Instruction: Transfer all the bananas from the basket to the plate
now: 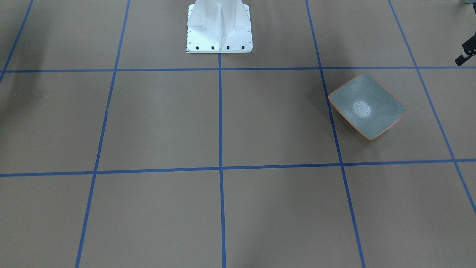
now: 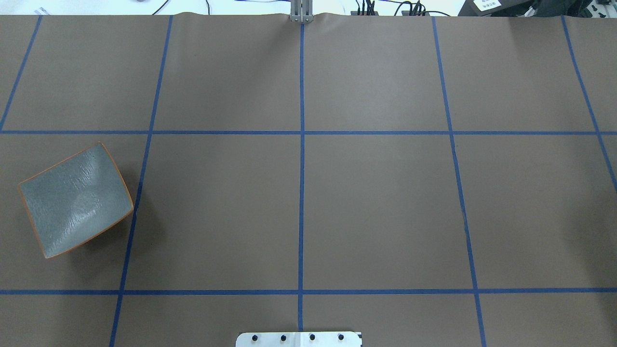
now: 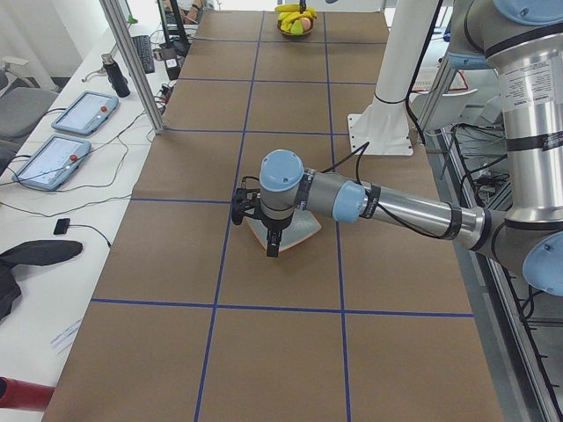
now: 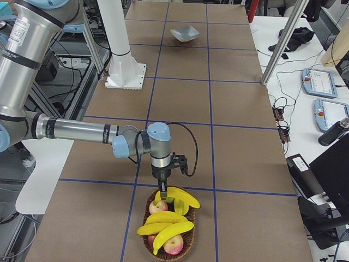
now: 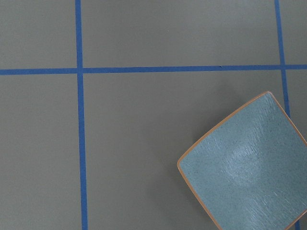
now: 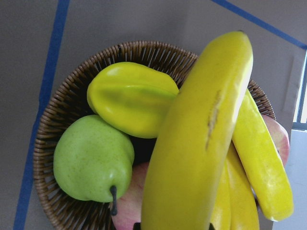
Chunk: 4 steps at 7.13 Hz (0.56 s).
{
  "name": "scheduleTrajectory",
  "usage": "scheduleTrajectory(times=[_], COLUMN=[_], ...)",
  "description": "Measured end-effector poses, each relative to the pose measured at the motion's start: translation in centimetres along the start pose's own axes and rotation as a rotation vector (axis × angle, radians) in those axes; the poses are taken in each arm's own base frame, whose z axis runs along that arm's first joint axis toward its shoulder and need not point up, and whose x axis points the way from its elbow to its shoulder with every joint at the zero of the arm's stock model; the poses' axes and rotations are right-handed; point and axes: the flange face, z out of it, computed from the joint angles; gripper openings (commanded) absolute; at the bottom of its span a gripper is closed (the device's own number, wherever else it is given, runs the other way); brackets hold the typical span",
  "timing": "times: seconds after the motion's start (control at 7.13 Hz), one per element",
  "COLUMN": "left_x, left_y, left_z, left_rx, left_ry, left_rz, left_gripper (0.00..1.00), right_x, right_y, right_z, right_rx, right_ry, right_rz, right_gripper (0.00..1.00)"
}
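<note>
The brown, blue-taped table (image 2: 376, 202) carries the plate (image 2: 75, 201), a wicker basket (image 6: 57, 110) and the robot's base (image 1: 219, 26).

I'm looking at a table (image 2: 376, 212) covered in brown paper and divided into large squares by blue tape lines (image 2: 302, 193). The light is even and comes from above, leaving only soft shadows on the paper. A white bench (image 3: 35, 211) runs along one long side. It carries two control tablets (image 3: 84, 112), loose cables, a dark bottle (image 3: 114, 75) and a black cloth (image 3: 35, 255). A slim metal post (image 3: 134, 66) stands at the table's edge, with a grey chair (image 3: 13, 101) beyond the bench. More plugs and cables (image 2: 385, 7) lie past the far end.
</note>
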Motion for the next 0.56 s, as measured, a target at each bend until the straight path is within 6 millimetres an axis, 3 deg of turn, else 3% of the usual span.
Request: scheduleTrajectory(times=[0.28, 0.56], left_x=[0.3, 1.8], left_y=[-0.4, -2.1], left_z=[-0.2, -1.0], left_rx=[0.007, 0.031], left_ry=[0.002, 0.014], left_rz=[-0.01, -0.045], left_gripper=[1.0, 0.99], right_x=[-2.0, -4.8], right_y=[-3.3, -7.6], right_z=[-2.1, -5.2], right_rx=[0.052, 0.101], right_ry=[-0.136, -0.302], right_rz=[0.016, 0.075], right_gripper=[0.0, 0.0])
